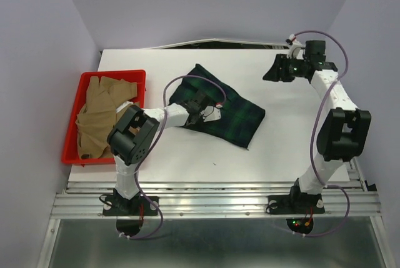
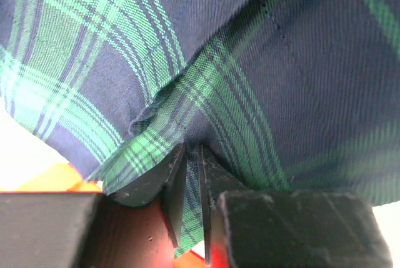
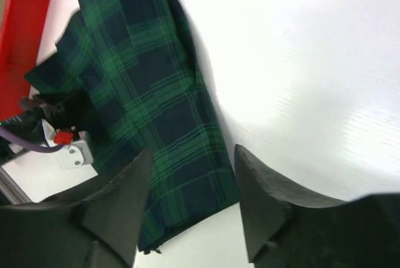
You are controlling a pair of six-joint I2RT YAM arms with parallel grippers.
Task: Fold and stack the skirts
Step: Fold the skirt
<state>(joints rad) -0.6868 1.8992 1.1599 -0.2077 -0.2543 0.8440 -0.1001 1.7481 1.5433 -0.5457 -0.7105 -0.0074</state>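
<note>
- skirt (image 1: 240, 113): green-navy plaid weave, lies flat, long axis far-left to near-right
- left gripper (image 2: 192, 155): clamped on a raised skirt fold
- right gripper (image 3: 190, 168): fingers apart, holding nothing

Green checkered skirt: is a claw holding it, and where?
Yes. The left claw pinches a raised fold of the skirt near its edge. The right claw is open and holds nothing.

My left tool (image 2: 191, 149) has matt black plastic fingers (image 2: 144, 187), faintly scuffed. The plaid skirt (image 2: 262, 80) is woven cloth, fine twill, matt. The bench (image 3: 300, 62) is smooth white with a soft sheen. The bin (image 1: 112, 73) is glossy red plastic; the tan skirt (image 1: 100, 115) soft matt cloth.
</note>
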